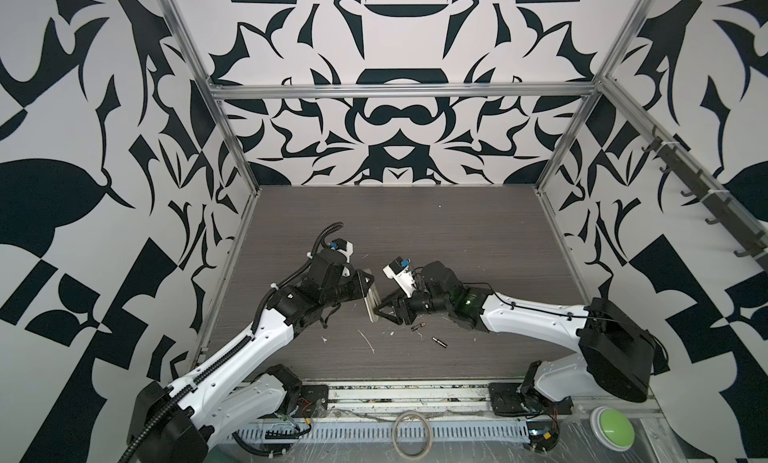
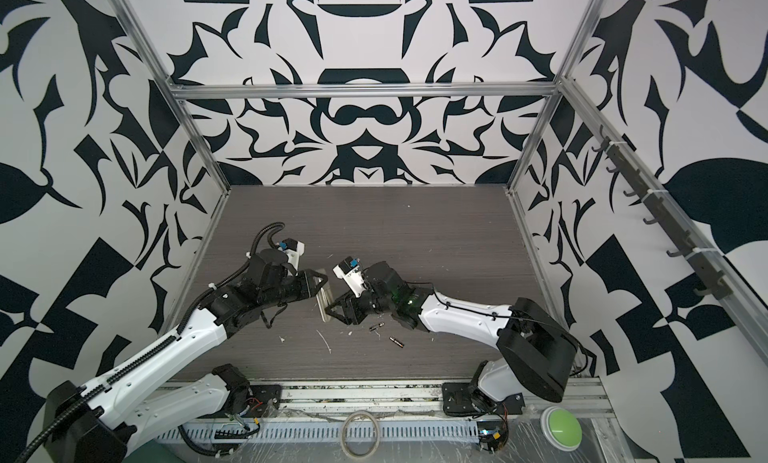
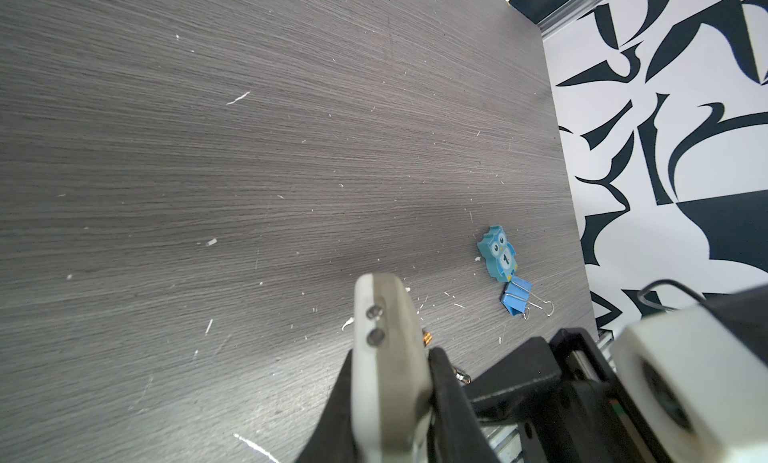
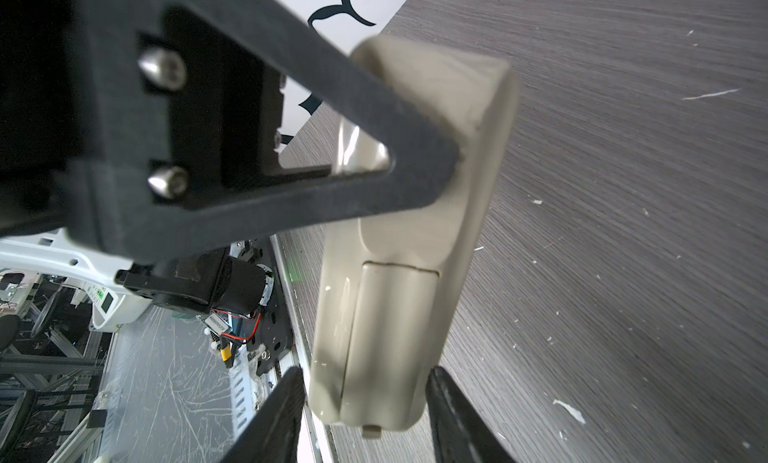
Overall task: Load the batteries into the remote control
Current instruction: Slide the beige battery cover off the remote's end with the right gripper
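Here is the remote control (image 4: 399,307), up off the table (image 1: 457,240) near its middle, plain beige back turned to the right wrist camera. Its battery cover (image 4: 395,328) sits closed in its seam, so whatever lies in the bay is hidden. The left gripper (image 1: 369,288) is clamped on the remote's upper part, one black finger crossing the casing in the right wrist view. The right gripper (image 4: 365,377) straddles the opposite end, a finger just beside each edge, but I cannot tell whether those jaws are pressing or merely close. Neither battery is loaded: one battery (image 1: 419,326) lies on the wood just beside the right gripper, and the other battery (image 1: 439,342) rests near it, closer to the front rail. In both top views they are apart from each other and clear of the remote. In the left wrist view a blue owl figure (image 3: 497,254) lies flat with a blue binder clip (image 3: 517,298) just beside it; neither shows in the top views. White flecks (image 1: 368,341) dot the wood. From the left wrist the remote is seen edge-on and covers most of both batteries, leaving only a gold band and a metal tip. The button face is turned away from every camera.
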Robot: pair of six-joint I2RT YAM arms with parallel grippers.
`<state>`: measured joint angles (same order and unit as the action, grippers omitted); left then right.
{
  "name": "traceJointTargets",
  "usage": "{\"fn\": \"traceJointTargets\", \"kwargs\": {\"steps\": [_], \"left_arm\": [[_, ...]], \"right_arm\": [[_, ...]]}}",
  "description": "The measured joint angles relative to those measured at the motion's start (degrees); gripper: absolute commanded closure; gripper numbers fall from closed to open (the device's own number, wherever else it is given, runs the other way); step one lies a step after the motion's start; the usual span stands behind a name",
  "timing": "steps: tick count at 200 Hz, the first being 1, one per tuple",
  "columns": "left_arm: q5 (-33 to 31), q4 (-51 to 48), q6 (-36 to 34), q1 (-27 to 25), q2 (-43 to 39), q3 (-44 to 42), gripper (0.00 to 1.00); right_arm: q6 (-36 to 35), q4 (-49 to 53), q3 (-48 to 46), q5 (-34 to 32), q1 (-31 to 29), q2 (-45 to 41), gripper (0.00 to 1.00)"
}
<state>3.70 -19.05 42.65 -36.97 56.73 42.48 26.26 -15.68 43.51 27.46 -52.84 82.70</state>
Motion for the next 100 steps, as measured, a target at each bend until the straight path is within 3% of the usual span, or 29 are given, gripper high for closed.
{"fn": "traceJointTargets", "kwargs": {"steps": [100], "left_arm": [[0.1, 0.4, 0.0, 0.1, -0.1, 0.0, 1.00]], "right_arm": [[0.6, -0.3, 0.0, 0.1, 0.3, 0.5, 0.68]]}}
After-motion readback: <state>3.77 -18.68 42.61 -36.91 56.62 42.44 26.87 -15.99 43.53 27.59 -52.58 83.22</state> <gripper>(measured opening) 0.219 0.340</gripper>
